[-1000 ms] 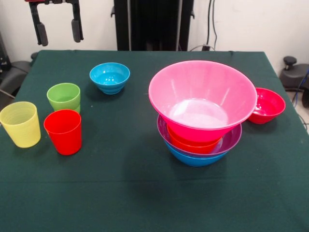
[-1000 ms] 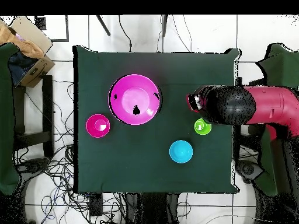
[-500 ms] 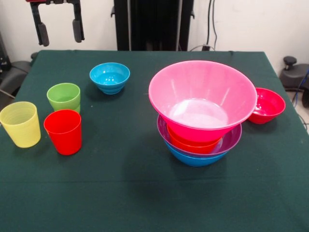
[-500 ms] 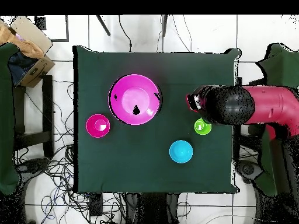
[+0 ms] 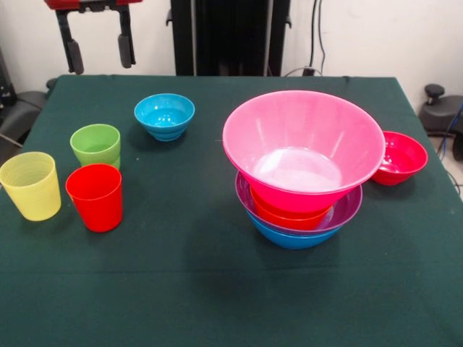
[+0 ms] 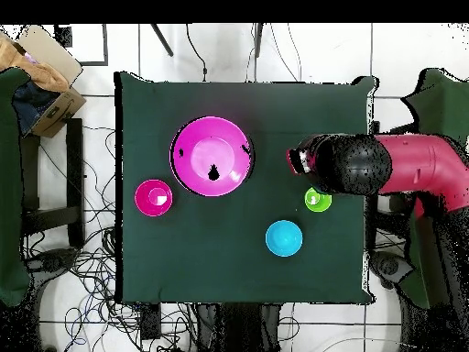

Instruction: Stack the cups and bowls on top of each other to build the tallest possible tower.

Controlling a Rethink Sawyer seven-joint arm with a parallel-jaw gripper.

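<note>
1. I see the tower (image 5: 302, 173) near the worktop's (image 5: 217, 289) middle: 4 bowls, big pink on top.
2. Still loose: cyan bowl (image 5: 164, 116), crimson bowl (image 5: 400, 157) beside the tower, and 3 cups (image 5: 95, 196) well apart from it.
3. My pincer (image 5: 98, 52) hangs high, open, holding nothing.

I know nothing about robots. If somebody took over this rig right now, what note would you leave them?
Gripper: open, empty, high above the table's left side.
Done: tower stands with the blue bowl lowest, then purple, orange, big pink bowl on top.
Loose: cyan bowl, crimson bowl beside the tower, green cup, red cup, yellow cup.
Left: add the loose bowls and cups.
</note>
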